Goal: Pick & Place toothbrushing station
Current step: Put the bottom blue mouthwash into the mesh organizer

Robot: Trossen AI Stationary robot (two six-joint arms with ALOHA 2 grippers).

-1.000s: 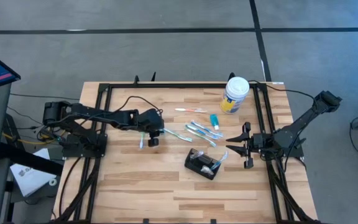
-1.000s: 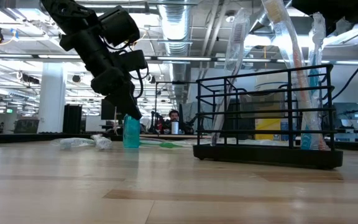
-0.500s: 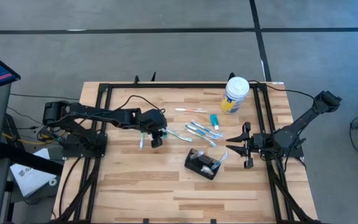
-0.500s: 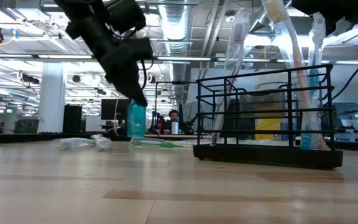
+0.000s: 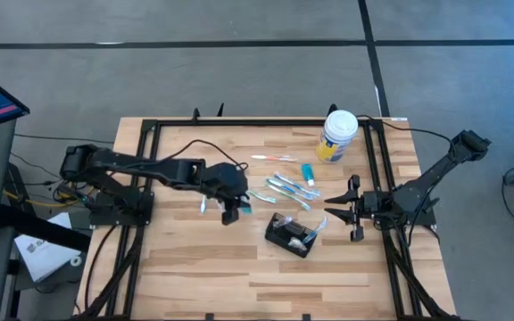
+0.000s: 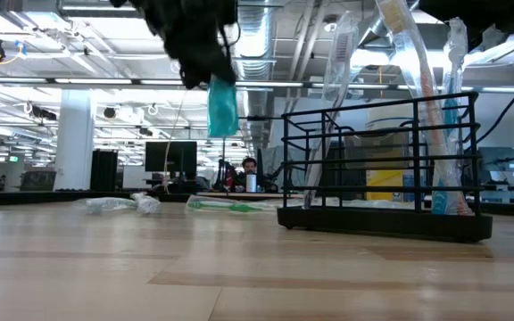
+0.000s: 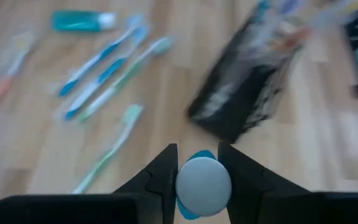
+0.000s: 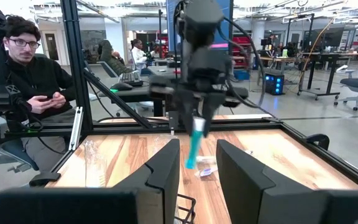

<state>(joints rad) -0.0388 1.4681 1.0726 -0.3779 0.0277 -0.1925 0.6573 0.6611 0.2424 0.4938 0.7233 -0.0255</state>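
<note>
The toothbrushing station (image 5: 291, 234), a black wire rack holding a few wrapped toothbrushes, rests on its base near the table's middle; the low view shows the station (image 6: 382, 165) at the right. My left gripper (image 5: 233, 210) hangs above the table left of it, shut on a teal toothpaste tube (image 6: 222, 107). Several toothbrushes (image 5: 284, 188) and a second teal tube (image 5: 307, 173) lie flat beyond the rack. My right gripper (image 5: 347, 210) waits at the right edge, open, nothing between its fingers. My left gripper pinches the toothpaste tube between its two fingers, close to its grey cap end (image 7: 202, 182). The fingers (image 7: 165, 167) come slanting down from the table's left. The tube's teal body (image 8: 194, 146) hangs below them, nearly upright, clear of the table.
A white-lidded tub with a yellow label (image 5: 338, 135) stands at the far right of the table. A black frame (image 5: 150, 134) runs along the table's edges. A seated person (image 8: 23, 68) shows beyond the table. Bare wood lies along the near edge (image 5: 239, 285).
My left gripper has risen and moved toward the table's right and near side, toward the station, tipping a little. The toothpaste tube, earlier down at table level, has come up with it and now hangs clear.
</note>
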